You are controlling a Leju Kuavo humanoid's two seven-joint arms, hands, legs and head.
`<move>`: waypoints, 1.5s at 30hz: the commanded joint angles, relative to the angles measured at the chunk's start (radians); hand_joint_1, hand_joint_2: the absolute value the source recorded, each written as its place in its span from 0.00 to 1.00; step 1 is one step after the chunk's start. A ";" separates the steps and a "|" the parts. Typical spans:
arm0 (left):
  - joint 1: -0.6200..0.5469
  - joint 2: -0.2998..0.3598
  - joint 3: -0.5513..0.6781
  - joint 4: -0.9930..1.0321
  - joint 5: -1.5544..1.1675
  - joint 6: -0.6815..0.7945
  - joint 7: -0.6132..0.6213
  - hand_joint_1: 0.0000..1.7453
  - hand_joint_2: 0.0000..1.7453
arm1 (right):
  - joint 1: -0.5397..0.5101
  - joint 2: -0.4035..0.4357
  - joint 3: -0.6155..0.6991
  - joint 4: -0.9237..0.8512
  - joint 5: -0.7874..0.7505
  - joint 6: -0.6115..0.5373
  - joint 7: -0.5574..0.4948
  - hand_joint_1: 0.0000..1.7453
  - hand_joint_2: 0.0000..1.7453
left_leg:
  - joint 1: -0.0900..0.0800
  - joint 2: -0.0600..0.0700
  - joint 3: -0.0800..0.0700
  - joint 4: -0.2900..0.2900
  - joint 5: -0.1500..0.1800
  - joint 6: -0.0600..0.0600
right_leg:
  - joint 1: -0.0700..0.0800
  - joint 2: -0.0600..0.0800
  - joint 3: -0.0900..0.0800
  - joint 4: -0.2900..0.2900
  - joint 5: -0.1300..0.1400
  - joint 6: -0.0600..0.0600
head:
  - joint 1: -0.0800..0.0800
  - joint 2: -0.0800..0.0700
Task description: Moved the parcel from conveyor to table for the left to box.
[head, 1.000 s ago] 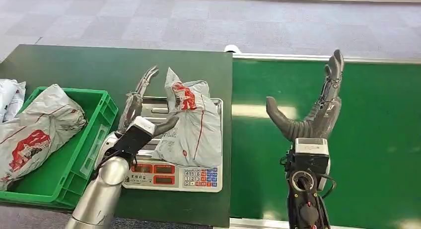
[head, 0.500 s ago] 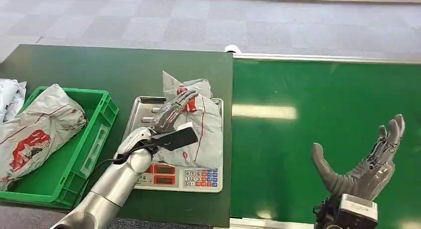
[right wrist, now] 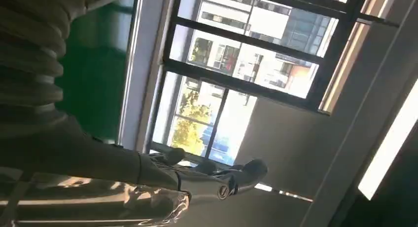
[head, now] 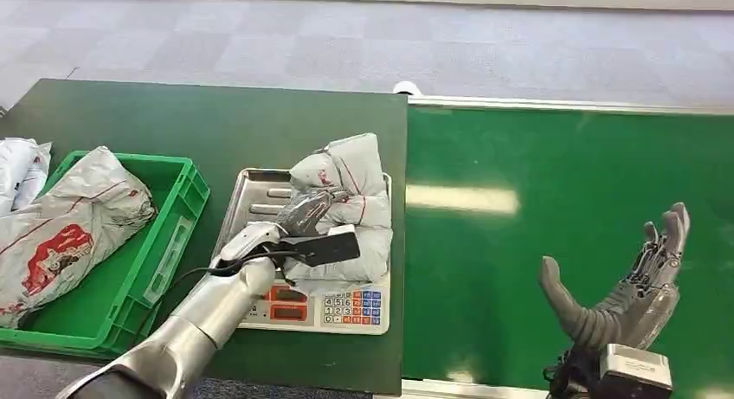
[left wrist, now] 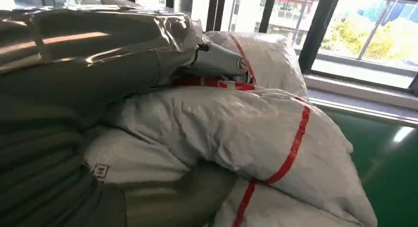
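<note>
A grey parcel (head: 350, 191) with red stripes lies bunched up on the metal tray of the weighing scale (head: 255, 191) on the dark table. My left hand (head: 307, 226) grips it from the near-left side, with fingers over the top and the thumb along its front. The left wrist view shows the fingers (left wrist: 217, 62) pressed into the parcel (left wrist: 236, 133) and the thumb tucked under it. My right hand (head: 619, 295) is raised over the near right of the green conveyor (head: 537, 200), fingers spread and holding nothing. The right hand (right wrist: 197, 182) also appears against windows in the right wrist view.
A green crate (head: 164, 243) stands left of the scale and holds another grey parcel (head: 69, 226). More white bags (head: 17, 165) lie at the table's far left edge. The scale's keypad and display (head: 320, 308) face the near edge.
My left hand closed on the parcel, which crumpled and shifted toward the tray's right. My right hand dropped from mid conveyor to the near right and stays spread.
</note>
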 commanded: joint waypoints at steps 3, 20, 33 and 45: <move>0.017 0.015 0.012 0.091 0.066 0.003 -0.045 0.93 1.00 | -0.018 -0.001 -0.030 0.047 -0.015 0.012 0.005 0.00 1.00 | 0.000 0.001 0.005 -0.001 0.000 0.001 | 0.000 0.001 0.005 -0.001 0.001 -0.001 | 0.000 0.000; 0.071 0.042 0.120 -0.063 0.325 -0.140 -0.162 0.88 1.00 | -0.029 -0.002 -0.035 0.068 -0.023 0.016 0.006 0.00 1.00 | 0.000 0.002 0.000 -0.002 0.000 0.001 | 0.001 0.002 -0.001 -0.001 0.001 -0.002 | 0.000 0.000; 0.217 0.206 0.471 -0.759 0.473 0.220 -0.151 0.94 1.00 | 0.055 0.011 -0.103 0.020 -0.043 -0.007 -0.022 0.00 1.00 | 0.001 0.007 -0.006 0.001 -0.001 0.000 | 0.002 0.007 -0.010 0.001 0.000 -0.002 | 0.000 0.000; 0.159 0.368 0.855 -0.525 0.658 0.310 -0.149 0.91 1.00 | 0.043 0.021 -0.110 0.094 -0.055 -0.002 -0.021 0.00 1.00 | 0.002 0.012 -0.005 -0.003 0.000 0.001 | 0.003 0.010 -0.010 -0.001 0.001 -0.004 | 0.000 0.000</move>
